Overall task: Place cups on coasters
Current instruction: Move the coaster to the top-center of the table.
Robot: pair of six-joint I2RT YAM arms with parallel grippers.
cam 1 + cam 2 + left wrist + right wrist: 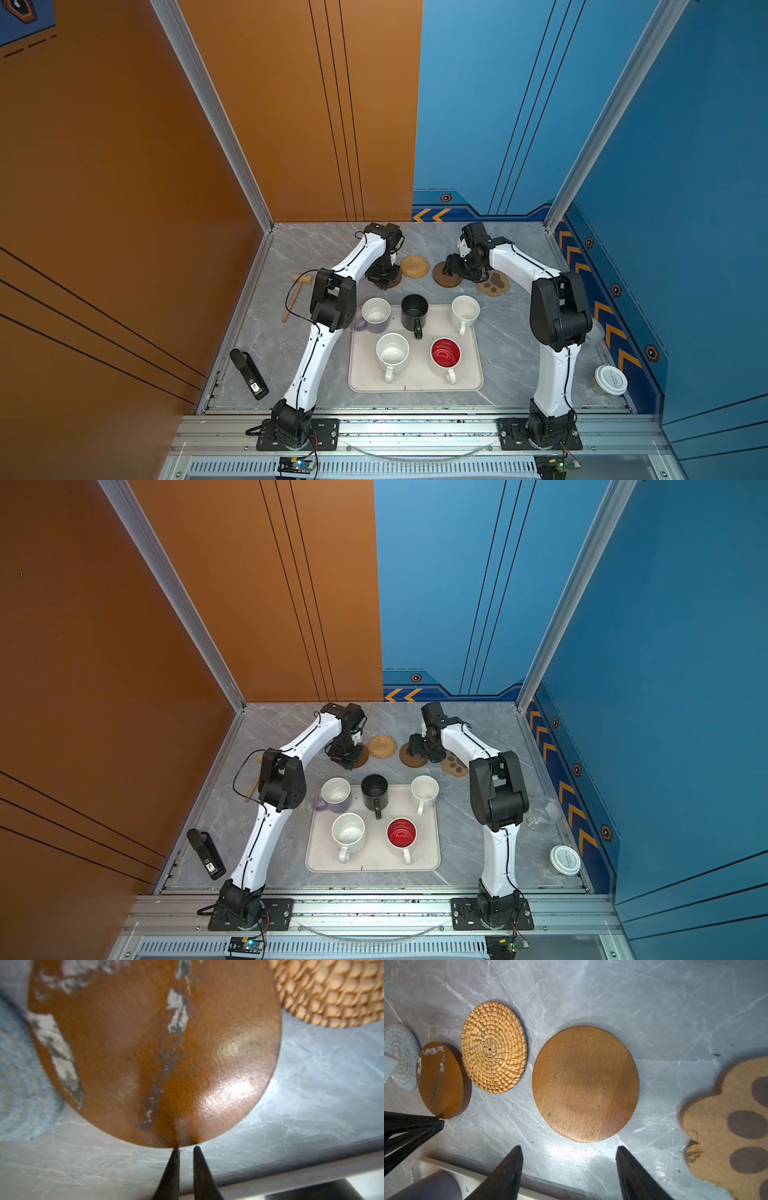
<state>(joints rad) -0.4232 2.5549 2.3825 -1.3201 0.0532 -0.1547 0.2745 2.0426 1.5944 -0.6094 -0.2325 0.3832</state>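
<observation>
**Near zone.** The tray (415, 376) sits on the worktop (511, 353) between the two arm bases, and all five cups are on it.
- Front row: the speckled white cup (392, 353) and the red-lined cup (445, 354). Both handles point toward the bases.
- Back row: the lavender cup (375, 315) at the corner on the left arm's side, with its handle turned outward toward that arm. The black cup (414, 311) and the cream-white cup (465, 311) have their handles toward the bases.

No cup stands on a coaster.

**Far zone.** The coasters lie in a row beyond the tray: grey-white woven coaster (402, 1051), glossy brown coaster (155, 1043), rattan coaster (414, 265), plain brown coaster (585, 1082) and paw coaster (493, 283). The glossy brown one overlaps the woven one and sits just beside the rattan one. The other three lie apart.

**Tools.**
- The left tool (186, 1148) has its jaws pressed nearly together, tips at the near rim of the glossy brown coaster. Whether it nips that rim cannot be told.
- The right tool (568, 1148) has its jaws spread and holds nothing. It hangs just short of the plain brown coaster's near edge.

**Governing relation.** Both tools are beyond the tray, so every cup lies back toward the bases from them. The lavender cup is nearest the left arm and the cream-white cup nearest the right. In my judgement the crowded left end of the row needs spacing before any cup is seated there.
</observation>
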